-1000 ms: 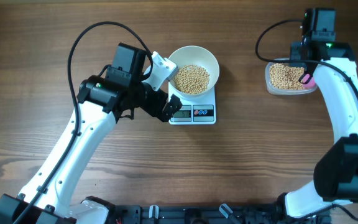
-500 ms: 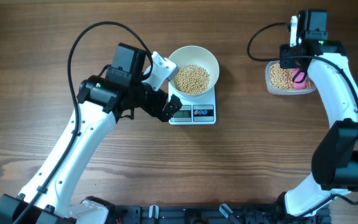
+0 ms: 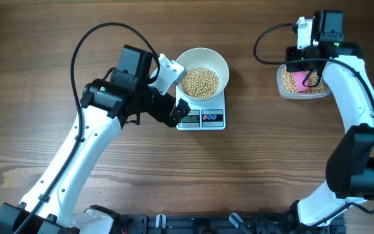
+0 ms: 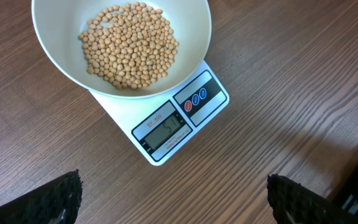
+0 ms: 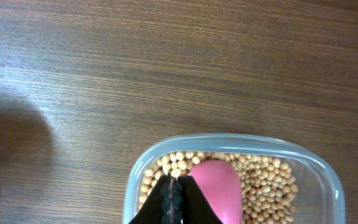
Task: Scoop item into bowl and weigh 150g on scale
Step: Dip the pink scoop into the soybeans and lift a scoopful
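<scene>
Overhead view: the scale (image 3: 201, 119) is being observed at the middle of the table (image 3: 109, 195), toward its far edge. The bowl (image 3: 221, 62) is being carried squarely on it, with a shallow heap of beans (image 3: 201, 82) inside. The left gripper (image 3: 174, 112) is being kept just beside the scale's left edge, apparently clear of it. Near the far right corner, the clear tub (image 3: 280, 81) of further beans is being worked by the right gripper (image 3: 307, 73), with a pink scoop (image 3: 300, 79) being pressed among them. Left wrist view: the left fingers (image 4: 61, 202) are being held released and wide, with nothing between them. The display (image 4: 166, 129) is being framed, but its digits are too faint to be read with confidence. Right wrist view: the right fingers (image 5: 165, 202) are being held clenched and are judged to be grasping the pink scoop by its handle. The grip itself is being cut off by the lower edge of the frame, as is the near half of the clear tub. The step in hand is judged to be the loading of the pink scoop. It is being recommended that it be driven low under the beans, lifted level, carried across without tilt and tipped over the bowl's centre, with loads being reduced as the target is neared. The scale should not be touched by the left arm while a reading is being taken. How full the pink scoop is cannot be told.
</scene>
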